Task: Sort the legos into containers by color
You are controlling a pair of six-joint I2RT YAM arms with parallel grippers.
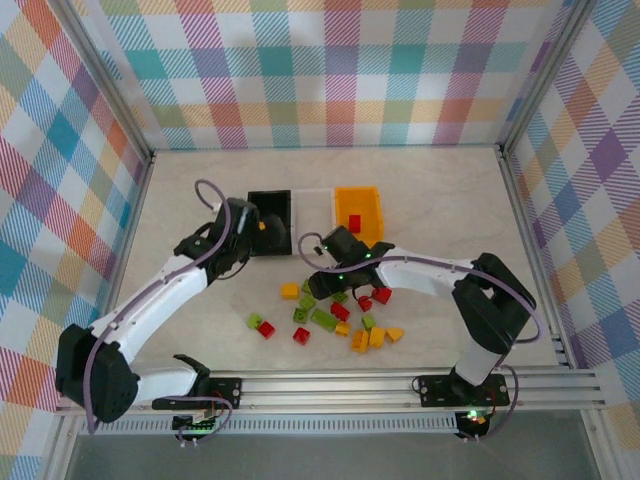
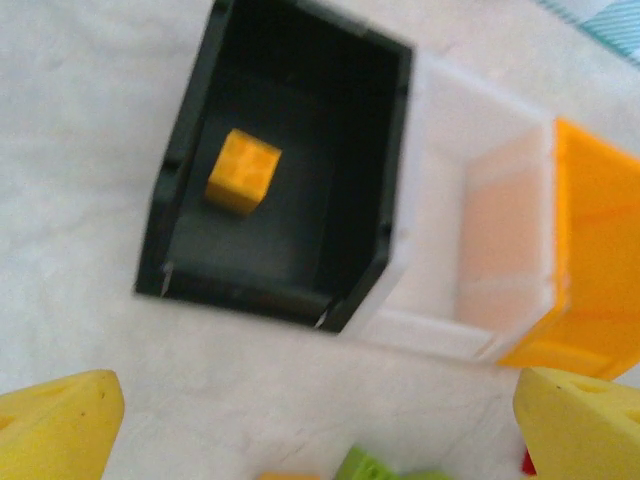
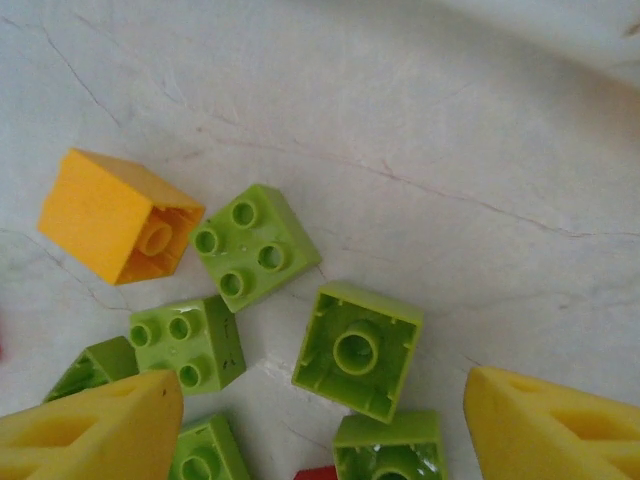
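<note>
**Sorting barely begun: two bricks binned, pile unsorted**

The left gripper [image 2: 320, 440] hovers over the black bin [image 2: 310, 120], its jaws spread wide and nothing held. One yellow-orange brick [image 2: 243, 170] lies on that bin's floor, toward its left wall. It is the one piece seen delivered there.

The white bin [image 2: 480, 240] touches the black bin's right side, and no brick is seen in the part of it in view. The orange bin [image 1: 358, 203] stands beyond the white one, further right of the black bin. A red brick lies inside the orange bin.

The pile of legos [image 1: 335, 315] lies loose on the surface [image 1: 440, 200], to the right of the black bin and nearer the arm bases. Red, lime green and yellow-orange are mixed together in it. The right gripper [image 3: 325, 440] hangs above the green bricks [image 3: 357, 350] of that pile, jaws apart and grasping nothing.

Assessment: nearly all the sorting is outstanding, and no colour group is complete.
</note>
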